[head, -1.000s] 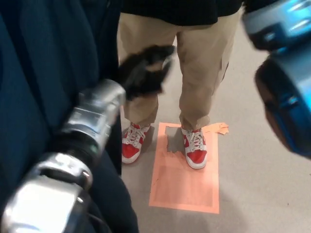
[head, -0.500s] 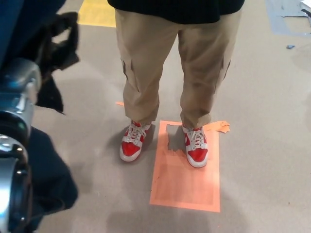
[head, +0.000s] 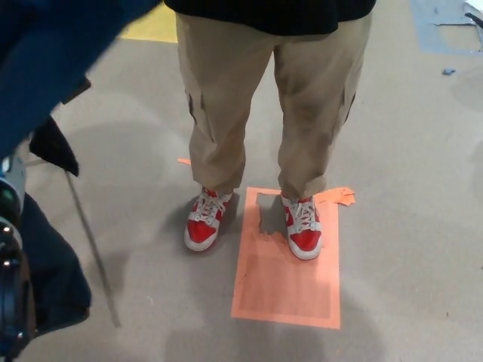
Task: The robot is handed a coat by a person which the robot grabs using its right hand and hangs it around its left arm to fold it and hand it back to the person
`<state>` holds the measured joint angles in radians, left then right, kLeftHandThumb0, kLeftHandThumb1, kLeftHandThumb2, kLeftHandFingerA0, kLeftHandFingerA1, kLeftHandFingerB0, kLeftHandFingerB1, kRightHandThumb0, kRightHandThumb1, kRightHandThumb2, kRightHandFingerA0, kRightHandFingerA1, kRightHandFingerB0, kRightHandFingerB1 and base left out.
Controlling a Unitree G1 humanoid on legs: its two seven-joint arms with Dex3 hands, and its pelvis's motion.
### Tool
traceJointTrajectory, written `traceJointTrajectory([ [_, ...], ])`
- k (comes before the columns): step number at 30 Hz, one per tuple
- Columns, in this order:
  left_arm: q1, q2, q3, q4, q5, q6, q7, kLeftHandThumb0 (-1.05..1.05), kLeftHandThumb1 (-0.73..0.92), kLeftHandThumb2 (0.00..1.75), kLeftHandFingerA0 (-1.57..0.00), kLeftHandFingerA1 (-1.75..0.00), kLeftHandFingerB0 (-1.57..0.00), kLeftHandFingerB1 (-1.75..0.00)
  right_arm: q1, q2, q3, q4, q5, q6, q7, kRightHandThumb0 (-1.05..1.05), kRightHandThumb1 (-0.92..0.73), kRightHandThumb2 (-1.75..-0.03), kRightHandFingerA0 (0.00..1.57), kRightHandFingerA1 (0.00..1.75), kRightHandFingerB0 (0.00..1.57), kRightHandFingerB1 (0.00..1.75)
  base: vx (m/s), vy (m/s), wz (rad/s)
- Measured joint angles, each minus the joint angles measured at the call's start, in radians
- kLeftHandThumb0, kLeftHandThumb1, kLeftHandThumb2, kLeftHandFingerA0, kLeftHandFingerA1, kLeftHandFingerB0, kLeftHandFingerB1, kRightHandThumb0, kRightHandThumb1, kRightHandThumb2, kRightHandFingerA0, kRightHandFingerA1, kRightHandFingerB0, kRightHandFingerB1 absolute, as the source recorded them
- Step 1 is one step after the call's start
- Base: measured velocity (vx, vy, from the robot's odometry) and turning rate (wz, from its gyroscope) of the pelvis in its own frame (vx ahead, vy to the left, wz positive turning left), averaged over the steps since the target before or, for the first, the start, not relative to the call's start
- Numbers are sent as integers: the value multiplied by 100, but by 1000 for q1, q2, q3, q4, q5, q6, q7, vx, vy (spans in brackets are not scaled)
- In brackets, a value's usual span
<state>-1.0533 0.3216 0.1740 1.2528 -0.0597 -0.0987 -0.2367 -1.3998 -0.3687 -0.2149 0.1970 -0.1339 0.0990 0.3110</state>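
Since half a second before, the coat had swung up across the top left corner, covering the spot where the left hand had shown, and the left arm had slid almost out at the left edge. The coat hung over that arm, blurred above, with a dark fold beside the arm below and a thin cord dangling floorward. Neither hand showed, so I could not tell whether either was open or gripping. The person stood close, one shoe on the orange mark. The swinging cloth could slide off the arm, or the cord could snag, if the hidden hold was loose.
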Motion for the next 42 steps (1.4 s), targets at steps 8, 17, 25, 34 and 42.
traceJointTrajectory([
  [8,5,-3,0,0,0,0,-1,-85,75,106,-2,-19,-9,-22,372,28,-28,-227,26,25,19,-29,-90,-68,127,81,109,90,0,0,0],
  [17,5,-4,1,0,0,0,-2,-87,73,105,-8,-21,-8,-24,784,98,40,-298,24,23,28,-26,-90,-67,126,92,105,95,0,0,0],
  [25,5,-3,4,-5,0,0,-9,-87,73,105,-4,-21,-10,-23,1133,134,284,-135,-32,-22,7,-26,-86,-66,119,87,105,89,0,0,0],
  [34,5,-8,4,-35,0,0,-29,-85,72,104,-6,-22,-6,-23,1203,135,607,207,-145,-134,-42,-93,-62,-95,0,5,0,0,0,0,0],
  [42,0,-8,0,-85,0,0,-48,-85,74,104,-6,-20,-6,-21,1174,111,641,272,-153,-177,28,-78,-67,-74,0,0,0,0,0,0,0],
])
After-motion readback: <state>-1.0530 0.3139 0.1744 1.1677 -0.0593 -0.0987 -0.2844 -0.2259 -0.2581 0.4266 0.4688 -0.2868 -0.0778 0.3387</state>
